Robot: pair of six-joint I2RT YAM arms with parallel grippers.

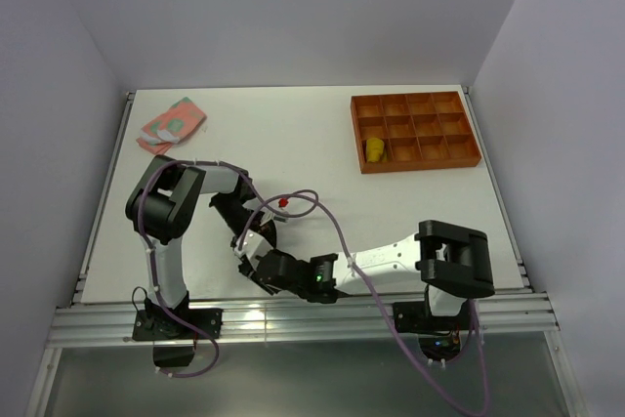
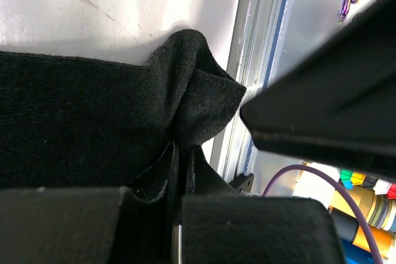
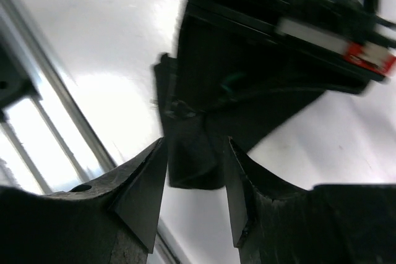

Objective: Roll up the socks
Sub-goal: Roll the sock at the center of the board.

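Top external view, largest first: bench (image 1: 293, 134); orange tray (image 1: 415, 165), mustard sock (image 1: 374, 149) in a left compartment; pink sock (image 1: 172, 124) far-left; black sock (image 2: 80, 122) at near edge, my left fingers (image 2: 62, 227) clenched on its bunched fabric, my right fingers (image 3: 136, 190) astride its end, grip unclear, so I should roll taut; arms hide most.

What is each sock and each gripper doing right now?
black sock: bunched, not rolled yet.
yellow sock: balled up inside an orange tray compartment.
pink sock: lying flat, untouched, not rolled.
left gripper: shut on the black sock.
right gripper: open around the black sock's end.
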